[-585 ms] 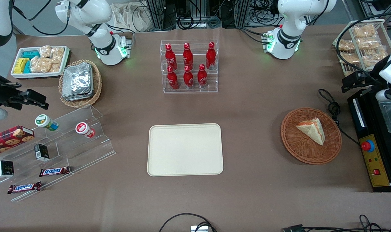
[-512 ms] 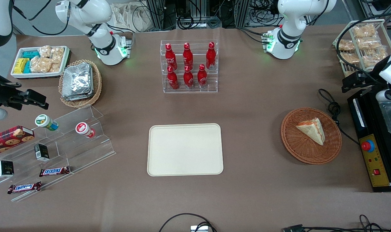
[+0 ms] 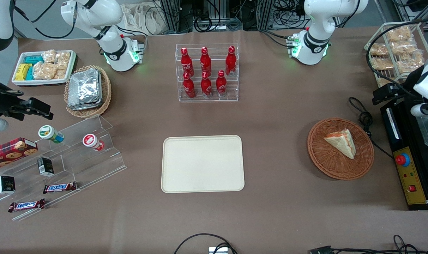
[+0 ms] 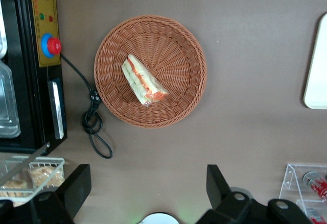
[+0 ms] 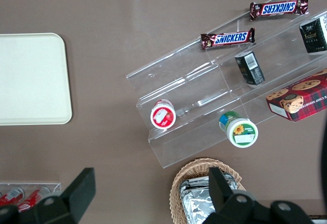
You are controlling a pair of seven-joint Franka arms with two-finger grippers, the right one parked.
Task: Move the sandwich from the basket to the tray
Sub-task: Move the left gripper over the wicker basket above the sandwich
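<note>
The sandwich [image 3: 342, 142] [image 4: 143, 80], a pale triangular wedge with an orange-red and green edge, lies in the reddish-brown wicker basket [image 3: 326, 162] [image 4: 179, 45]. The cream tray [image 3: 202, 164] [image 4: 318, 66] lies flat at the table's middle, bare. My gripper [image 3: 385, 94] [image 4: 148, 183] hangs high above the table at the working arm's end. It is a little farther from the front camera than the basket, by the black machine's edge. It is open wide, with nothing between its fingers [image 4: 76, 183], and it touches neither basket nor sandwich.
A black machine with a red button [image 3: 403, 159] and a coiled cable [image 3: 365, 117] lie beside the basket. A wire rack of snack bags [image 3: 397, 49] stands farther back. A clear rack of red bottles [image 3: 206, 72] stands farther from the front camera than the tray.
The working arm's wrist and gripper have shifted slightly downward. Sandwich, basket and tray have not moved.
</note>
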